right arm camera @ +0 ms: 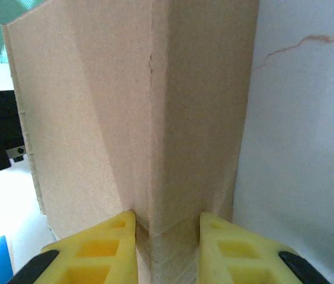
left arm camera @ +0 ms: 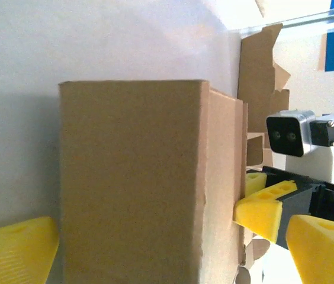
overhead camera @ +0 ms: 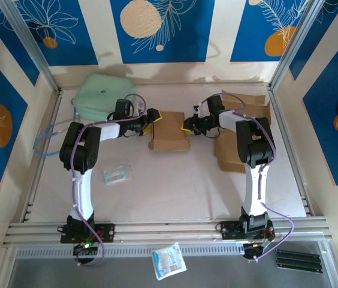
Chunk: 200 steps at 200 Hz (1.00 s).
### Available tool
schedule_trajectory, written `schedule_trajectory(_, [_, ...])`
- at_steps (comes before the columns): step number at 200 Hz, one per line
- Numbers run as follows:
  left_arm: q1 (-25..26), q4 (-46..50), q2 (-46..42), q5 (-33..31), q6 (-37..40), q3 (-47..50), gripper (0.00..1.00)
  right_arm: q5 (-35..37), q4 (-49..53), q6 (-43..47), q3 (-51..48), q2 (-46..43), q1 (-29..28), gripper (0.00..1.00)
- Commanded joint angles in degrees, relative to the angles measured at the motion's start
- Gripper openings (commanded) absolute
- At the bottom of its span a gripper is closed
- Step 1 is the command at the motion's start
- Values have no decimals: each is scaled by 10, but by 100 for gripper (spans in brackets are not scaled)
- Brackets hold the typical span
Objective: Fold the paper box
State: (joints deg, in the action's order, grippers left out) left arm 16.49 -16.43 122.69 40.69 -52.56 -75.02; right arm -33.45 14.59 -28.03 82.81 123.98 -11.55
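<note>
The paper box (overhead camera: 169, 130) sits mid-way across the counter (overhead camera: 175, 186) between the arms, partly erected, and the step in hand looks like creasing its right end. The right hand (overhead camera: 188, 126) is clamped on a folded cardboard edge there, while the left hand (overhead camera: 151, 123) stands wide open, straddling the left end without gripping. Next, I judge, the left hand must close to steady the box. From above the box looks nearly square, so its long axis is hard to call; its ends face the two hands.
</note>
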Motion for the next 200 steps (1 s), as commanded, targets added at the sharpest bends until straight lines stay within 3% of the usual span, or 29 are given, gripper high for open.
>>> schedule_trajectory(1, [24, -86, 26, 48, -63, 12, 95, 23, 30, 7, 5, 26, 4, 25])
schedule_trajectory(104, [49, -99, -29, 25, -93, -3, 68, 21, 31, 9, 11, 7, -10, 30])
schedule_trajectory(128, [53, -3, -34, -7, -40, -28, 63, 32, 42, 16, 17, 1, -11, 34])
schedule_trajectory(145, [56, 109, -44, -57, 28, -48, 57, 45, 54, 22, 19, -2, -10, 42])
schedule_trajectory(200, [56, 205, -67, -109, 52, -70, 51, 93, 25, 0, -37, -109, -12, 67])
